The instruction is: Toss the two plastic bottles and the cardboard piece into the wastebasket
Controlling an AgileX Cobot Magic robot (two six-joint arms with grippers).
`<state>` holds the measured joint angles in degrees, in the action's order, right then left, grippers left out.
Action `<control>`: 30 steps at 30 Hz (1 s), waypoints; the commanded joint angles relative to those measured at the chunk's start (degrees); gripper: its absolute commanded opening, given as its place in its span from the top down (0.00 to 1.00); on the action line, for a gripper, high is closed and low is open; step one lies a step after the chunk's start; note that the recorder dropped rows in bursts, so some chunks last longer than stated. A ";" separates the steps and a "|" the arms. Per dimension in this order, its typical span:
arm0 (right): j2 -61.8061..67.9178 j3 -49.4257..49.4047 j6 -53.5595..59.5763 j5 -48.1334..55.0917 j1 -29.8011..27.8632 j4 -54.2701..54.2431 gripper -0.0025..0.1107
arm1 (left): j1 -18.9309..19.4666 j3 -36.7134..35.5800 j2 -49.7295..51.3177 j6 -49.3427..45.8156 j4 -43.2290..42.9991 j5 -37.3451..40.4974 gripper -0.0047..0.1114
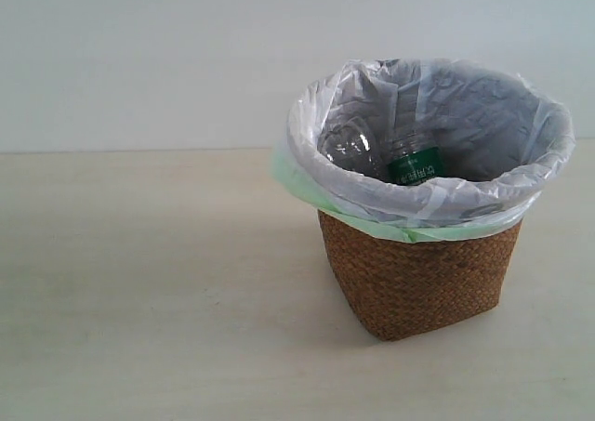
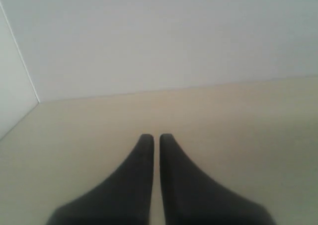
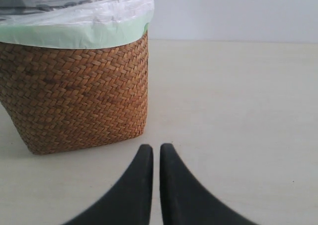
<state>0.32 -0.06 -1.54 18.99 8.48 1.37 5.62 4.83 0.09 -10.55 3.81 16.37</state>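
Looking at the exterior view first, I see the basket [image 1: 418,282] standing on the desk [image 1: 139,300], right of centre, with its white liner [image 1: 311,133] folded over the rim. Inside, a green-label bottle [image 1: 414,164] shows above the rim line. A second clear bottle [image 1: 346,145] sits just beside it against the liner. I cannot find the cardboard (it may lie deeper in the basket, but that part is hidden). No bottle or cardboard lies on the desk here, and neither arm shows. My judgement is that both bottles are in and the task is at or near its end, with only the cardboard unconfirmed.

In the left wrist view, the left end effector [image 2: 153,137] has its fingers pressed almost together, a thin slit between them and nothing pinched. Ahead is pale, matt beige desk running to a plain white wall [image 2: 149,36] that meets a second wall at a corner.

In the right wrist view, the right end effector [image 3: 153,148] is likewise drawn together on nothing. It is near the basket's woven side but apart from it. The same smooth desk and a bare wall lie behind.
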 commanded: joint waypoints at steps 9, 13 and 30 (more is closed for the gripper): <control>-0.32 0.06 0.22 -0.54 0.08 0.46 0.96 | 0.13 -4.83 -0.09 0.66 -2.67 0.38 0.93; -0.32 0.06 0.22 -0.54 0.08 0.46 0.96 | 0.13 -4.83 -0.09 0.66 -3.49 0.38 0.93; -0.32 0.06 0.22 -0.54 0.08 0.46 0.96 | 0.13 -4.83 -0.09 0.66 -3.37 1.39 0.93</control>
<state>0.32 -0.06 -1.54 18.99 8.48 1.37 5.62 0.17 0.09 -10.55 0.00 17.17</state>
